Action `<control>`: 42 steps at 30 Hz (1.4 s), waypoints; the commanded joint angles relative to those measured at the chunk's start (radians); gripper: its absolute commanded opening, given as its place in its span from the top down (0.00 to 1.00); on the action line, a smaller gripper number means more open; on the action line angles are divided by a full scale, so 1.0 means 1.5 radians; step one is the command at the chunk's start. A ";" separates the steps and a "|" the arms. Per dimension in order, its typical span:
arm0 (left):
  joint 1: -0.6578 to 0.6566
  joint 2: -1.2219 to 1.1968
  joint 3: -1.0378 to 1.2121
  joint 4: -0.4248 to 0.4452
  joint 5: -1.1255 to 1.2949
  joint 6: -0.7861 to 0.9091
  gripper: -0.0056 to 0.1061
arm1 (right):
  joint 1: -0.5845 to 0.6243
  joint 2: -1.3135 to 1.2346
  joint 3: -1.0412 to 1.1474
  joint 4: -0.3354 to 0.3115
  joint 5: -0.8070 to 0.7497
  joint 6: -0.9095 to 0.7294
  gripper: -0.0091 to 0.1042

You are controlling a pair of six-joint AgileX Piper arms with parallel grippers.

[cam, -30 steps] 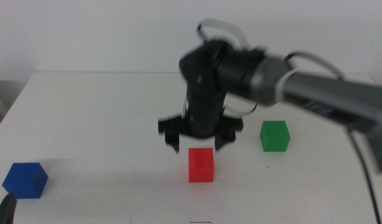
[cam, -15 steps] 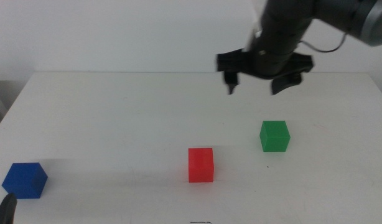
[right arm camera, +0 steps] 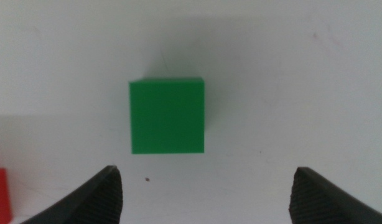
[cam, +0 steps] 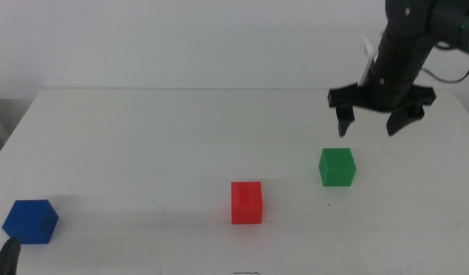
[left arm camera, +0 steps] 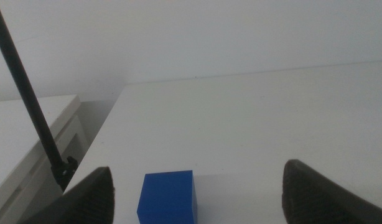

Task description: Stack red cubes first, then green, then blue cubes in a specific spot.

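A plain white tabletop (cam: pixel 143 145) is carrying everything, and a bare pale wall (cam: pixel 181 38) is standing behind its far edge. In the left wrist view a thin black rod (left arm camera: pixel 26 93) is leaning past the tabletop's edge, beside a low white piece of furniture (left arm camera: pixel 29 137).

The right hand (cam: pixel 370 127) is hanging in the air toward the far right of the tabletop, pointing down, with its two dark jaws spread wide and gripping nothing. It is sitting above and slightly beyond the green cube (cam: pixel 338 166), well clear of it; in the right wrist view the green cube (right arm camera: pixel 167 116) is lying between the lines of the two open jaws, flat on the surface and untouched.

The red cube (cam: pixel 247 202) is resting alone near the middle of the tabletop, nearer the camera and to the left of the green one, with bare white surface between them.

The blue cube (cam: pixel 31 221) is sitting at the near left corner. The left hand (left arm camera: pixel 197 208) is waiting in the air at that corner, its jaws wide apart and empty, with the blue cube just in front of them.
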 commanded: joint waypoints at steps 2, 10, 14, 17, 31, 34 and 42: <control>-0.001 -0.013 -0.002 -0.010 -0.056 -0.006 0.14 | -0.007 -0.013 -0.004 0.000 -0.016 -0.017 0.09; -0.001 -0.013 -0.002 -0.010 -0.056 -0.006 0.14 | 0.017 0.028 -0.004 -0.004 -0.028 -0.029 0.09; -0.001 -0.013 -0.002 -0.010 -0.056 -0.006 0.14 | 0.025 0.035 -0.004 -0.003 -0.038 -0.029 0.09; -0.001 -0.013 -0.002 -0.010 -0.056 -0.006 0.14 | 0.026 0.034 -0.004 -0.003 -0.051 -0.029 0.09; -0.001 -0.013 -0.002 -0.010 -0.056 -0.006 0.14 | 0.026 0.086 -0.004 0.000 -0.084 -0.033 0.09; -0.001 -0.013 -0.002 -0.010 -0.056 -0.006 0.14 | 0.023 0.099 -0.004 0.000 -0.088 -0.033 0.09; -0.001 -0.013 -0.002 -0.010 -0.056 -0.006 0.14 | 0.019 0.135 -0.006 0.000 -0.102 -0.038 0.14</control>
